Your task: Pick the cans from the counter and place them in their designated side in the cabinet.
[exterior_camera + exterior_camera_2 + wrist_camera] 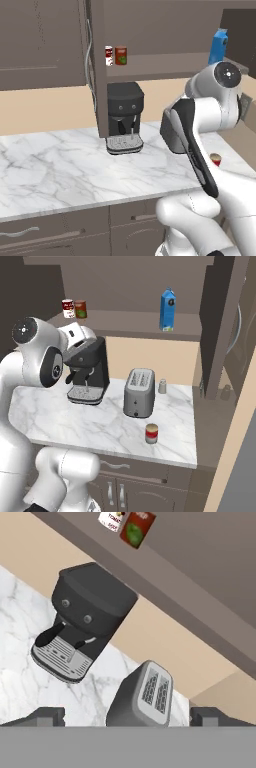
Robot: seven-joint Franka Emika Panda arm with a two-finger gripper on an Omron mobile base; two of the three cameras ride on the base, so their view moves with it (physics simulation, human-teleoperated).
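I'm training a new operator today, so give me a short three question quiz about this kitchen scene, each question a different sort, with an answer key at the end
1. True or false: the dark red-brown can stands on the cabinet shelf beside the white can with red marks.
2. Multiple choice: where is the red and pale can? A) on the shelf; B) on the counter in front of the toaster; C) in the gripper.
3. Fill in: the blue carton stands on the ____.

Key: 1 true; 2 B; 3 shelf.
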